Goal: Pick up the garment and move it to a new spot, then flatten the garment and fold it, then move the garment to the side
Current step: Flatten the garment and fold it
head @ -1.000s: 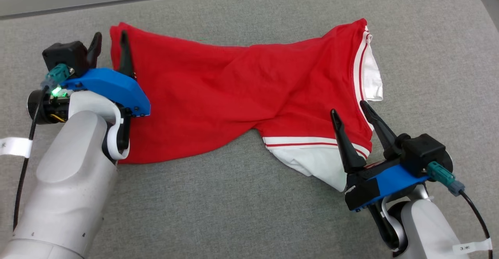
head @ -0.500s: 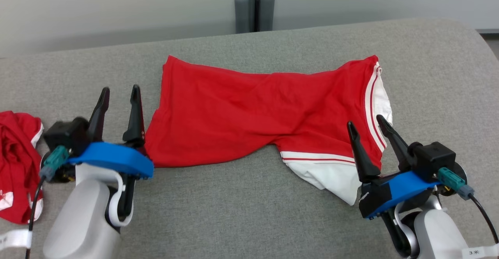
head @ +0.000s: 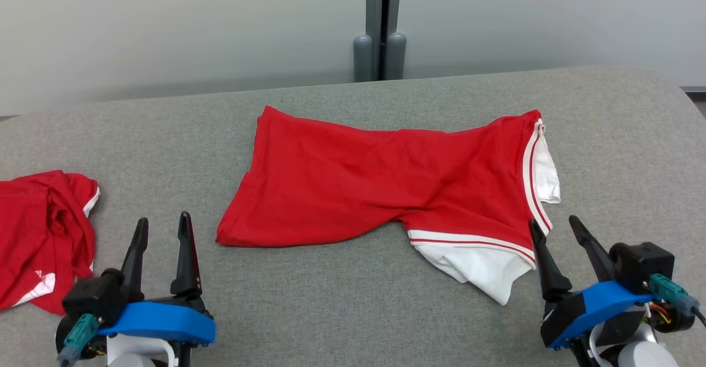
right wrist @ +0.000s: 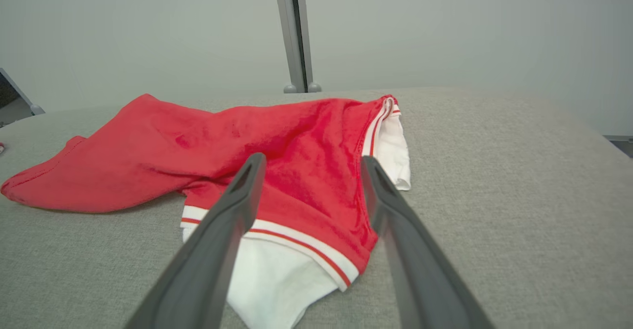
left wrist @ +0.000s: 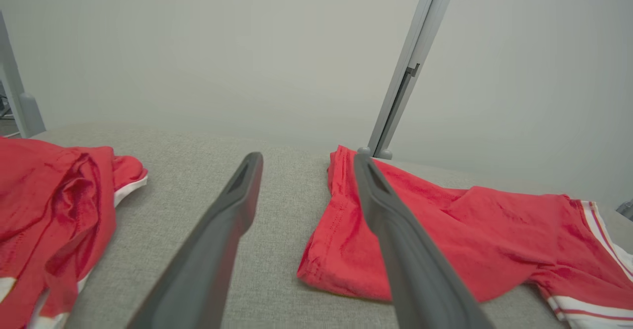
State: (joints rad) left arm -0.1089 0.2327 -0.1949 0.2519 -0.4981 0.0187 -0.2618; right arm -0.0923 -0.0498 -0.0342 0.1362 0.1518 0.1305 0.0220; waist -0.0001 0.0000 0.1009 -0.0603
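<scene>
As judged with the red garment (head: 375,190) lying wrinkled but spread on the desk (head: 331,312) in front of the grey post (head: 380,52), left tool (head: 164,219) and right tool (head: 552,221) both splayed empty nearer than that post, seems moved and roughly flattened, folding and side-placing left.

The left gripper (head: 164,218) no longer straddles the left edge of the shirt (head: 380,185); it and the right gripper (head: 552,221) now sit drawn back.
</scene>
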